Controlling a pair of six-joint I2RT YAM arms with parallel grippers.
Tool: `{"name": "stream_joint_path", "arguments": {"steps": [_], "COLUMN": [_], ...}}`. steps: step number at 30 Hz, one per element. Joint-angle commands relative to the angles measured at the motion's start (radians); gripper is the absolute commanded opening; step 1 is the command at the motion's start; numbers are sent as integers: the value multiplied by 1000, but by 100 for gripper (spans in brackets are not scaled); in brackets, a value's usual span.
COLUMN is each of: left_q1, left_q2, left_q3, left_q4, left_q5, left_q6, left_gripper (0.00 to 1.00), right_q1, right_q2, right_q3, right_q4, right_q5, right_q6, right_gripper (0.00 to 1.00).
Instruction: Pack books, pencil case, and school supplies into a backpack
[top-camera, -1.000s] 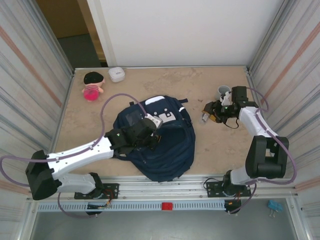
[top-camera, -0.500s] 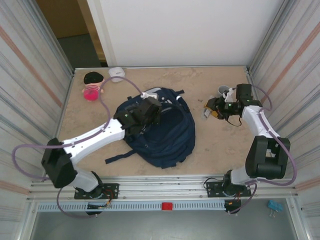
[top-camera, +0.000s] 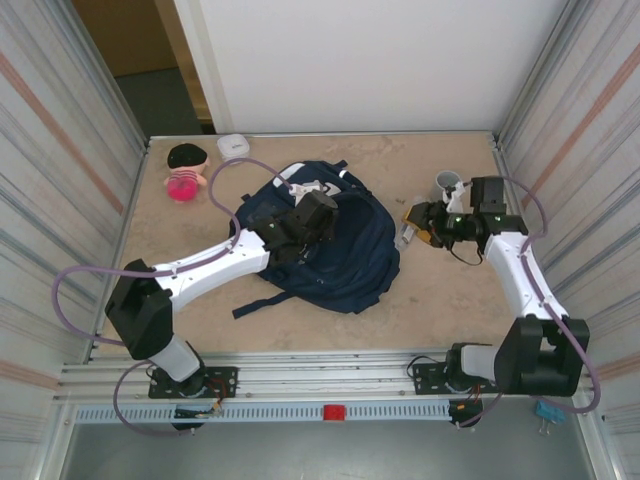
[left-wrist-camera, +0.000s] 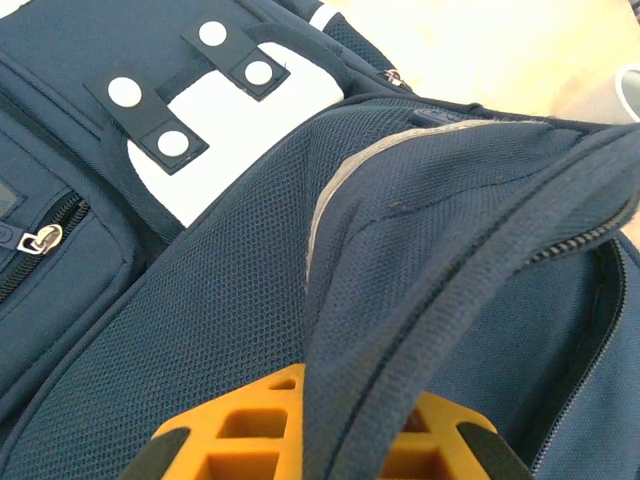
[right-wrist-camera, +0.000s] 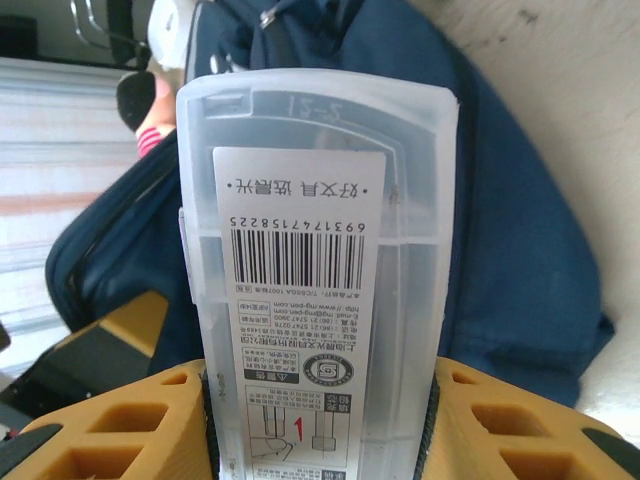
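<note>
Table top (top-camera: 440, 300) — beige, mottled like stone, matt. Left wall (top-camera: 50, 170) and right wall (top-camera: 585, 110): folded fabric curtains, pale grey, each crossed by a faint reddish stripe. Back: plain white panel (top-camera: 380, 60). To its left an opening (top-camera: 150, 90) — brown surface above, dark grey floor below. Aluminium rail (top-camera: 300, 375) runs along the table's near edge, with a grey ledge (top-camera: 300, 450) beneath. Light even, shadows soft.

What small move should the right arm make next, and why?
Probably carry the clear plastic box leftward toward the backpack. The right gripper is shut on the box, apart from the bag, while the left gripper pinches a fold of the backpack's fabric.
</note>
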Motion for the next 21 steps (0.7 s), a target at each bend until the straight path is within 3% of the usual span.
{"name": "stream_joint_path", "arguments": {"steps": [1,12,21], "left_q1": [13,34,44], "left_q2": [-42,-104,-139], "left_q3": [-1,-19,-30], "left_q4": [67,113,151], "left_q5": [18,56,86], "left_q6": [-45,-29,-11], "left_gripper": [0,0,0], "right_q1": [61,308,377], "right_q2": [-55,56,166], "right_q3": [-40,28,54], "right_q4": [73,230,365], "right_q5": [12,112,144], "right_q6": [139,296,409], "right_gripper": [41,41,42]}}
